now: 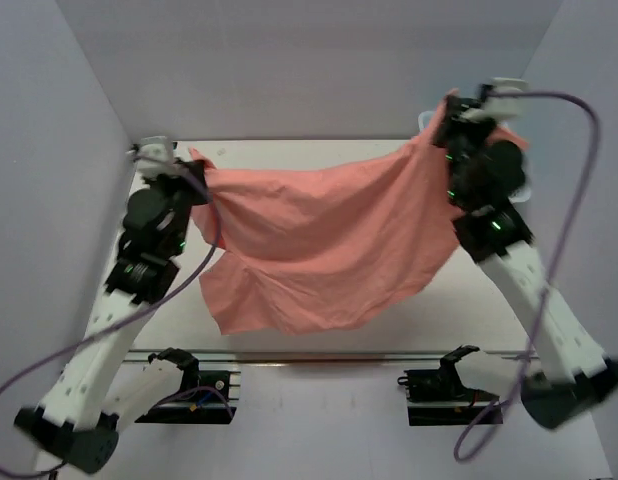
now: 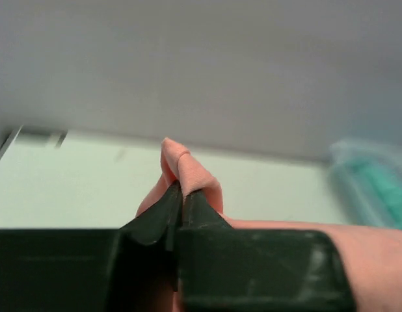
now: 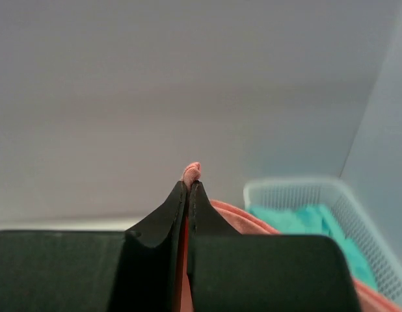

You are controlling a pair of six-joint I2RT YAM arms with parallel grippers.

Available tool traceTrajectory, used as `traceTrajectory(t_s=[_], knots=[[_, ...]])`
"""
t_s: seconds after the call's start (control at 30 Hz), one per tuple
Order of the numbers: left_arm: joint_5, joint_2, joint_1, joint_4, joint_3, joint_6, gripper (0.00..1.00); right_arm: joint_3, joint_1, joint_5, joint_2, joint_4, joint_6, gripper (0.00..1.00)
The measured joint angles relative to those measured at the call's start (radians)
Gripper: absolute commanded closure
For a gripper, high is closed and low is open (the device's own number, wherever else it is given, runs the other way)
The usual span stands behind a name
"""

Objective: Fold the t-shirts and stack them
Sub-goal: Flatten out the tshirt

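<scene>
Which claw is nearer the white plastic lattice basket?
Right. The right claw, pinching the salmon-pink cotton shirt, hangs just beside the white lattice basket; the left claw grips the shirt's other end, across the table.

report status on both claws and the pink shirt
Left claw shut on pink shirt. Right claw shut on its other end. Shirt hangs spread between them. Basket with teal shirt at right, clear.

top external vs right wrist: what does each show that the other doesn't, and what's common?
Top external only: the whole pink shirt hanging spread between both arms, and the left gripper holding its other end. Right wrist only: a teal shirt lying in a white basket. Both: the right gripper shut on a corner of the pink shirt.
</scene>
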Motion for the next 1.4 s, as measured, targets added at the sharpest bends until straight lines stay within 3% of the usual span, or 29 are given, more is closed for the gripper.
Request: traceTrajectory(t_s=[0.03, 0.07, 0.23, 0.33, 0.47, 0.73, 0.83, 1.03, 1.2, 1.4], knots=[[-0.053, 0.058, 0.002, -0.019, -0.028, -0.020, 0.12, -0.002, -0.005, 0.000, 0.069, -0.003, 0.017, 1.00], [-0.108, 0.131, 0.006, -0.046, -0.047, -0.058, 0.00, 0.005, -0.012, -0.011, 0.161, -0.017, 0.036, 1.00], [-0.269, 0.524, 0.016, -0.250, -0.055, -0.196, 0.00, 0.189, -0.036, -0.093, 0.687, -0.198, 0.105, 0.29], [-0.294, 0.619, 0.016, -0.356, -0.052, -0.241, 0.00, 0.332, -0.040, -0.152, 0.903, -0.381, 0.139, 0.10], [-0.306, 0.574, 0.016, -0.379, -0.053, -0.266, 0.00, 0.319, -0.042, -0.250, 0.913, -0.503, 0.170, 0.10], [-0.204, 0.395, 0.017, -0.329, -0.124, -0.279, 0.00, -0.090, -0.026, -0.645, 0.537, -0.399, 0.294, 0.10], [-0.122, 0.362, 0.018, -0.319, -0.174, -0.287, 0.00, -0.178, 0.014, -0.774, 0.525, -0.394, 0.314, 0.10], [-0.001, 0.303, 0.018, -0.282, -0.337, -0.303, 0.00, -0.344, 0.089, -0.869, 0.555, -0.390, 0.362, 0.10], [0.046, 0.302, 0.018, -0.278, -0.369, -0.311, 0.00, -0.351, 0.077, -0.858, 0.668, -0.375, 0.403, 0.10], [0.061, 0.314, 0.020, -0.288, -0.363, -0.310, 0.00, -0.148, 0.031, -0.797, 0.818, -0.407, 0.432, 0.10]])
